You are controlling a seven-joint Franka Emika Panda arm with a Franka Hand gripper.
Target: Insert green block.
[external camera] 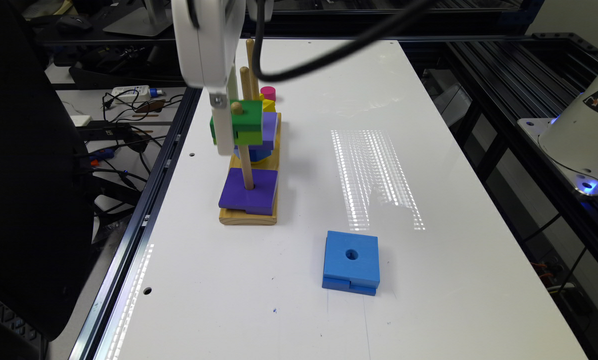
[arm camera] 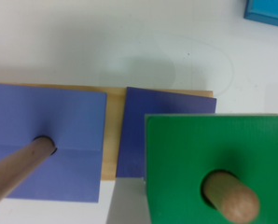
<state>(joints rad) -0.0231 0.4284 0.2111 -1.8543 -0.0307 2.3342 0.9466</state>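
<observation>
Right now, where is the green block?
In the exterior view the green block sits high on the front wooden peg, peg tip poking through, above the purple block on the wooden base.

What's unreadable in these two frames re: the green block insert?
- Grip state: the wrist view doesn't settle it; in the exterior view the gripper covers the green block's near side.
- Peg depth: wrist view looks straight down, block hides the shaft.
- Rear stack: pink piece and yellow piece sit behind pegs and blocks in the exterior view.
- Blue block: cut off by the wrist view's edge.
</observation>
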